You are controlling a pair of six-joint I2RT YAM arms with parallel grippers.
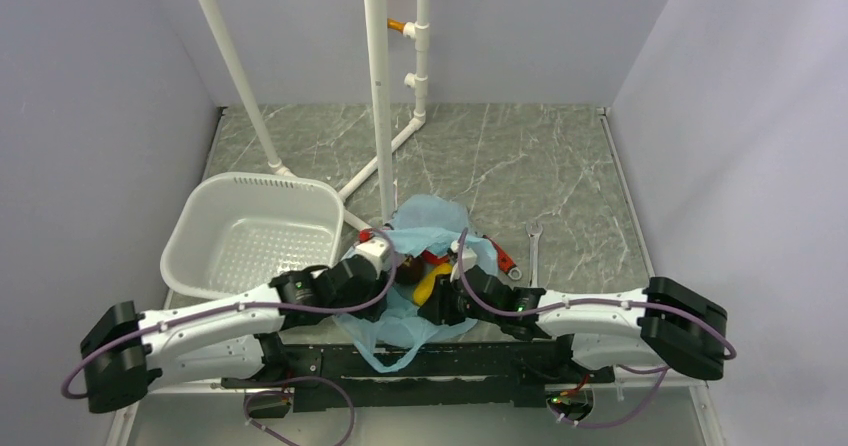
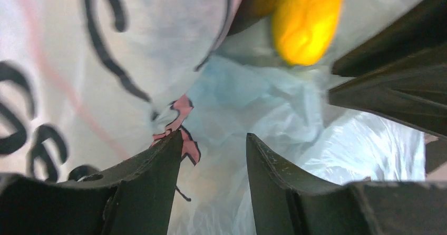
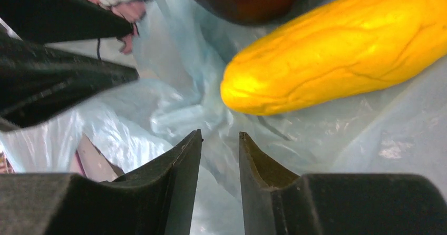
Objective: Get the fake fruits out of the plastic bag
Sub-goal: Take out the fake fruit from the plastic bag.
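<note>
The light-blue plastic bag (image 1: 432, 216) lies crumpled at the near middle of the table, and both grippers reach into its mouth. In there I see two fake fruits: a long yellow one (image 1: 431, 284) (image 3: 342, 50) (image 2: 305, 19) and a dark maroon round one (image 3: 248, 0). My left gripper (image 1: 388, 268) (image 2: 214, 135) is open, with loose bag film (image 2: 263, 98) between its jaws. My right gripper (image 1: 448, 291) (image 3: 220, 133) stands just short of the yellow fruit's tip. Its jaws are narrowly apart around a fold of film (image 3: 174, 103). The small red fruit is not clear to me.
A white perforated basket (image 1: 262, 180) sits left of the bag. White pipes (image 1: 380, 116) rise behind it. A red-handled wrench (image 1: 505, 259) and a silver spanner (image 1: 533, 251) lie right of the bag. The left gripper's fingers (image 3: 52, 77) cross the right wrist view.
</note>
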